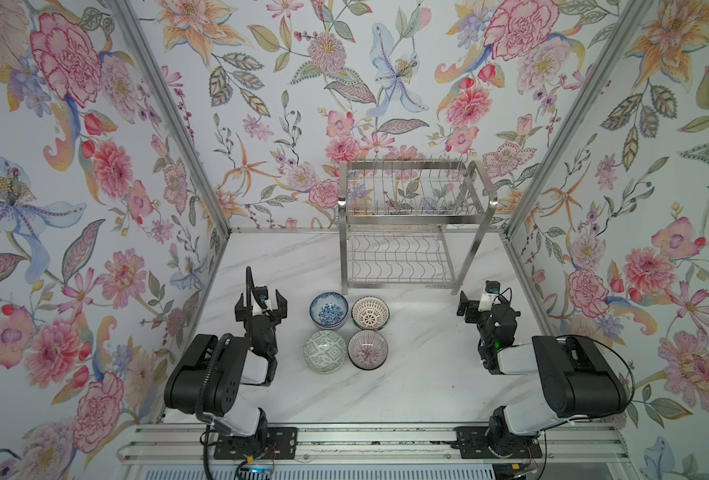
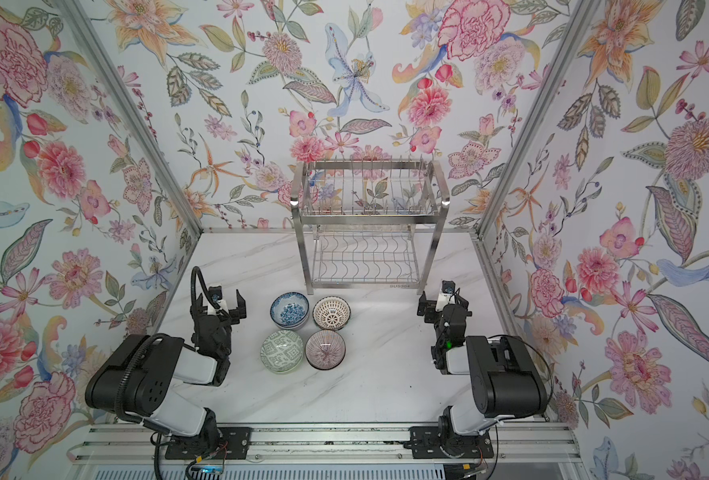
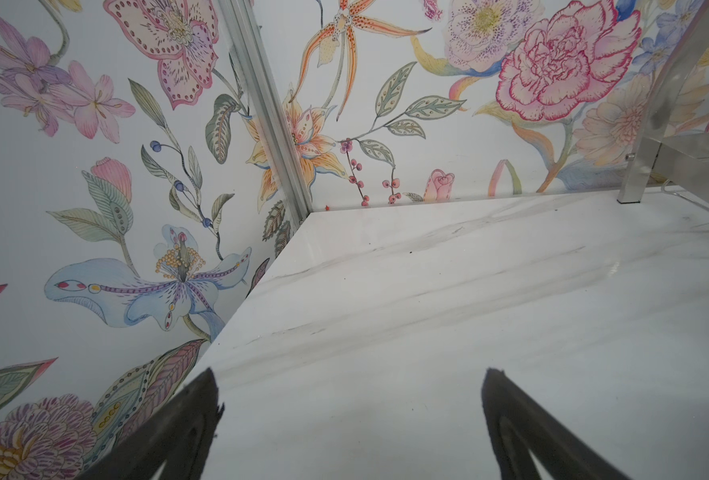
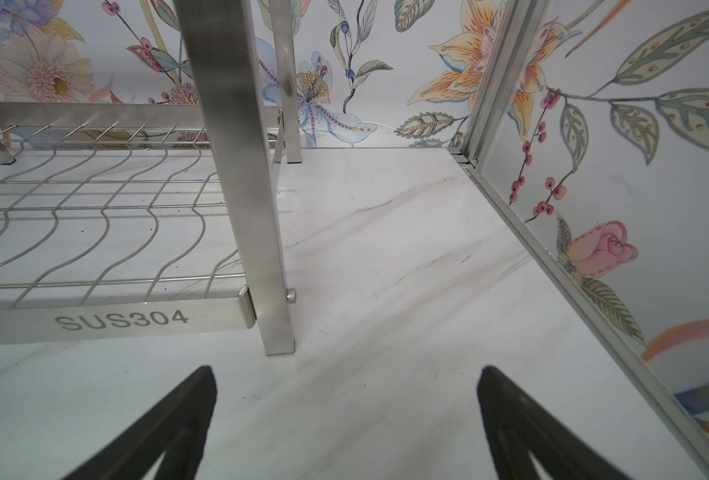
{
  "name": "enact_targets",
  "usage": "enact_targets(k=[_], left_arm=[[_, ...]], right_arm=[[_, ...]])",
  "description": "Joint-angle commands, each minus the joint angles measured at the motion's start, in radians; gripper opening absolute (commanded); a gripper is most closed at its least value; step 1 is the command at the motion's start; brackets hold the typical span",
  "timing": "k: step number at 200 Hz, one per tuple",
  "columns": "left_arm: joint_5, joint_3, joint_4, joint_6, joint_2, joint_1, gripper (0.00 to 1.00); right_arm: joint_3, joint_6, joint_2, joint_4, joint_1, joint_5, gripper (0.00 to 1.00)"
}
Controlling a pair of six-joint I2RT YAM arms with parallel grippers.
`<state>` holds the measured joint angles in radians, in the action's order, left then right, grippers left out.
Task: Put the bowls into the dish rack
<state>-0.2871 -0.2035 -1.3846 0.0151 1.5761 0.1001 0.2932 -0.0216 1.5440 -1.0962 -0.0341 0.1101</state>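
Four bowls sit in a tight square on the marble table in both top views: blue floral, white lattice, grey-green geometric and purple-lined. The blue floral one seems to rest in another bowl. Behind them stands the dish rack, both tiers bare. My left gripper is open, left of the bowls and apart from them. My right gripper is open by the rack's front right leg. Only bare table lies between the jaws in each wrist view, the left gripper and the right gripper.
Floral walls with aluminium posts close in the table on three sides. A rail carrying both arm bases runs along the front edge. A back leg of the rack shows in the left wrist view.
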Motion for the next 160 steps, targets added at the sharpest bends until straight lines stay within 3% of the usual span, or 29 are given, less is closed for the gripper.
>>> enact_targets(k=[1,51,67,103,127,141,160], left_arm=[[0.020,-0.010,-0.019,-0.004,0.002,-0.008,0.99],[0.020,-0.005,-0.024,-0.004,0.002,-0.008,0.99],[-0.016,-0.013,0.024,0.000,-0.064,-0.003,0.99],[-0.150,-0.085,0.407,0.031,-0.410,0.030,0.99],[-0.135,-0.267,0.806,0.094,-0.566,0.039,0.99],[-0.098,-0.378,1.018,0.146,-0.588,0.042,1.00],[0.031,-0.530,1.266,0.207,-0.560,0.043,0.99]], right_arm=[[0.002,-0.005,0.003,-0.002,0.002,-0.005,0.99],[-0.001,-0.006,-0.004,-0.014,-0.006,0.025,0.99],[0.024,-0.003,-0.081,0.108,-0.017,0.076,0.99],[0.138,-0.096,-0.348,0.450,-0.163,0.175,0.99],[0.281,-0.061,-0.487,0.733,-0.264,0.256,0.99],[0.387,0.007,-0.525,0.907,-0.269,0.228,0.99],[0.527,0.077,-0.519,1.115,-0.268,0.186,0.99]])
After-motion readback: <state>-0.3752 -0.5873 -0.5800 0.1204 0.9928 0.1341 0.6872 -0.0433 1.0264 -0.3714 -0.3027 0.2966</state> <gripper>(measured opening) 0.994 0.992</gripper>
